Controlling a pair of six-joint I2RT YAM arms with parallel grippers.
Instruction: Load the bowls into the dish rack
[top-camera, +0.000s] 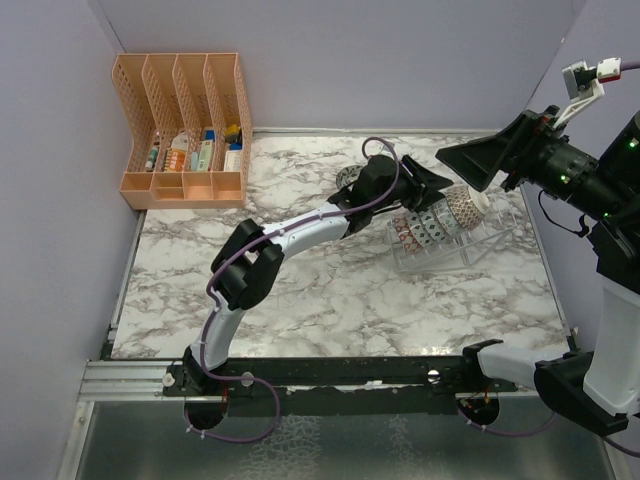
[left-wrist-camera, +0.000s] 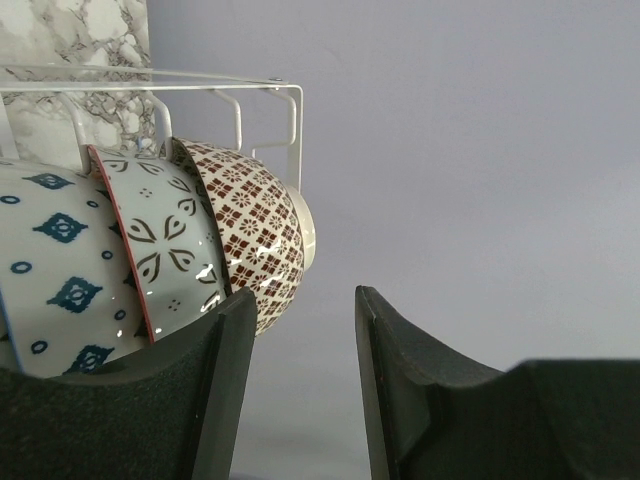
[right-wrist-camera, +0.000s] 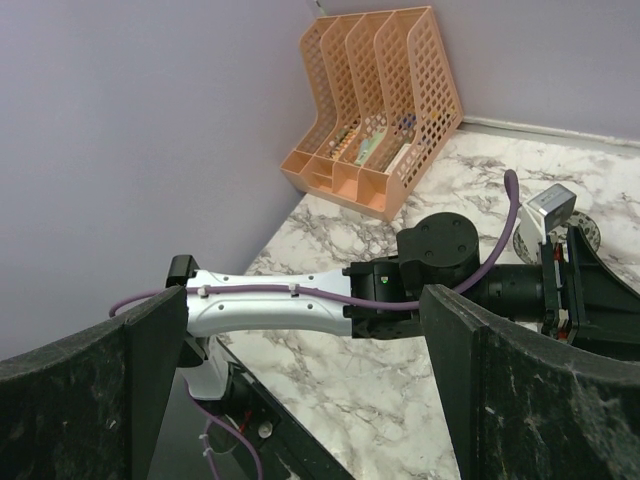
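Observation:
Several bowls stand on edge in a row in the clear dish rack at the right of the table. The left wrist view shows three of them close up: a blue-diamond bowl, a grey leaf-patterned bowl with a red rim and a brown checked bowl, under the rack's thin rails. My left gripper is open and empty, right beside the end bowl. Another bowl lies on the table behind the left wrist, mostly hidden. My right gripper is open and empty, held high.
An orange slotted file organizer holding small items stands at the back left corner. Purple-grey walls close the table at the back and sides. The left arm stretches across the marble tabletop.

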